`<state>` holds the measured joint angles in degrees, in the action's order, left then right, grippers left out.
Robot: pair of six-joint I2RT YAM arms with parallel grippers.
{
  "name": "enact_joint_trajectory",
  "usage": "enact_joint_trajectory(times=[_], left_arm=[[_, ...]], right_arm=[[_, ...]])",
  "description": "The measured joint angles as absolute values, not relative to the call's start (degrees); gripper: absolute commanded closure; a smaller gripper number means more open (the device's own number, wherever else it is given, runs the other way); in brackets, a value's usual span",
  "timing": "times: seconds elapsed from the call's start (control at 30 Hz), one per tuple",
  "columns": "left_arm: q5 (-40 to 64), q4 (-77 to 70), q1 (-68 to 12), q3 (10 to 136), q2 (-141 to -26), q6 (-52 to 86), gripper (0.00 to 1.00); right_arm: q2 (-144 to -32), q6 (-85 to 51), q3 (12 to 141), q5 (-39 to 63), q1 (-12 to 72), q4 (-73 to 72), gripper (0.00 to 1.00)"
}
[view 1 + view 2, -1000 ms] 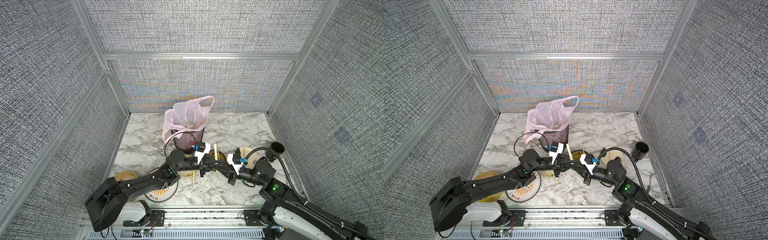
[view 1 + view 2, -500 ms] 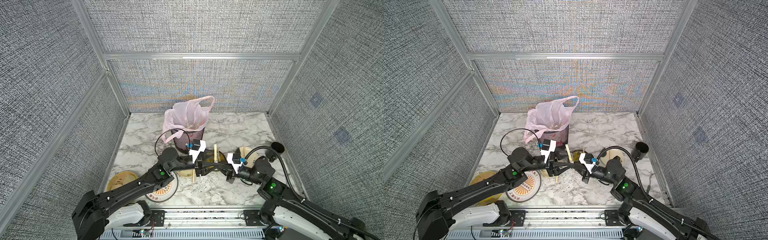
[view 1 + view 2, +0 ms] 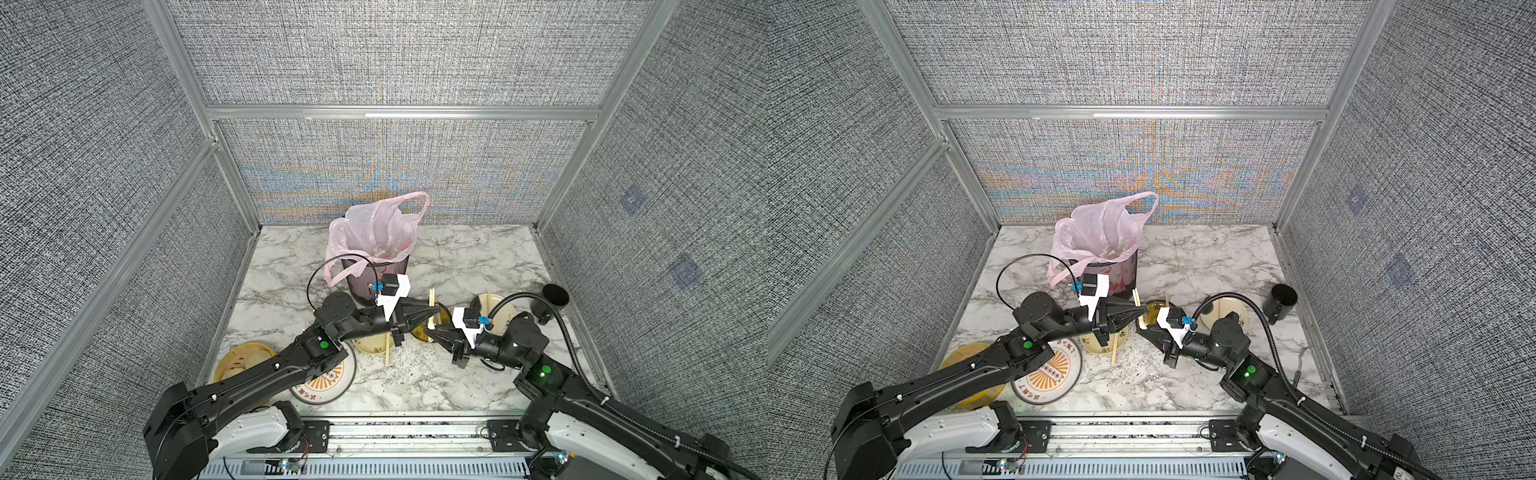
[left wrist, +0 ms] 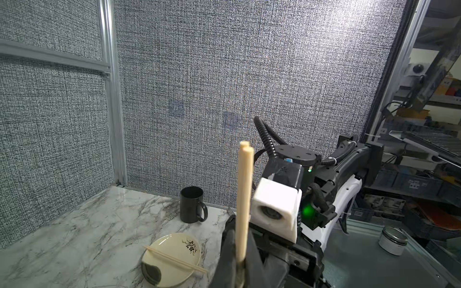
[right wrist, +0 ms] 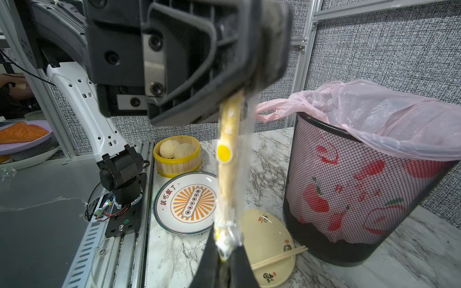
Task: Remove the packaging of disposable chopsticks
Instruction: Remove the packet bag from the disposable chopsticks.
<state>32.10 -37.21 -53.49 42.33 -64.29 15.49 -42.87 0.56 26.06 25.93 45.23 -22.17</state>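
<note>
1. The left gripper (image 3: 435,310) is clamped on the disposable chopsticks (image 4: 245,189), whose bare ends poke past it.
2. The right gripper (image 3: 431,328) pinches the end of the packaging (image 5: 228,189) (a clear sleeve with a yellow dot).
3. It stretches between both grippers above the desk (image 3: 457,266), near the bin (image 3: 376,286).

"该吃饭了" on orange-rayed plate (image 5: 163,219)

Black arms (image 3: 266,374), white camera housings (image 3: 397,291), green lights (image 3: 323,344).

Bright even light, soft shadows (rainbow moiré on back wall (image 3: 395,174))
</note>
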Motion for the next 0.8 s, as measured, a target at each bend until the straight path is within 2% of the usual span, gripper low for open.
enact_joint_trajectory(times=[0.2,0.3,0.4,0.5,0.57,0.77,0.8], left_arm=[[31.8,-42.0,-53.5,38.9,-65.4,16.0,0.94],[31.5,-43.1,-53.5,37.8,-65.0,16.1,0.87],[32.4,-40.2,-53.6,36.6,-64.9,16.5,0.87],[32.8,-39.0,-53.6,35.8,-65.1,16.4,0.92],[32.6,-39.5,-53.6,35.7,-65.4,15.7,0.99],[32.6,-40.1,-53.5,35.7,-65.7,15.4,1.00],[32.7,-39.9,-53.5,35.8,-65.6,15.4,1.00]], right_arm=[[-42.8,0.1,26.2,26.0,45.2,-18.7,1.00],[-42.9,-0.1,26.3,26.0,45.2,-18.1,1.00],[-43.0,-0.2,26.8,25.8,45.3,-20.9,1.00],[-43.3,-0.5,27.0,25.8,45.3,-22.0,1.00],[-43.4,-1.5,27.0,25.8,45.3,-21.8,1.00],[-43.4,-2.3,26.9,25.8,45.2,-21.7,1.00],[-43.4,-2.3,26.9,25.8,45.2,-21.9,0.97]])
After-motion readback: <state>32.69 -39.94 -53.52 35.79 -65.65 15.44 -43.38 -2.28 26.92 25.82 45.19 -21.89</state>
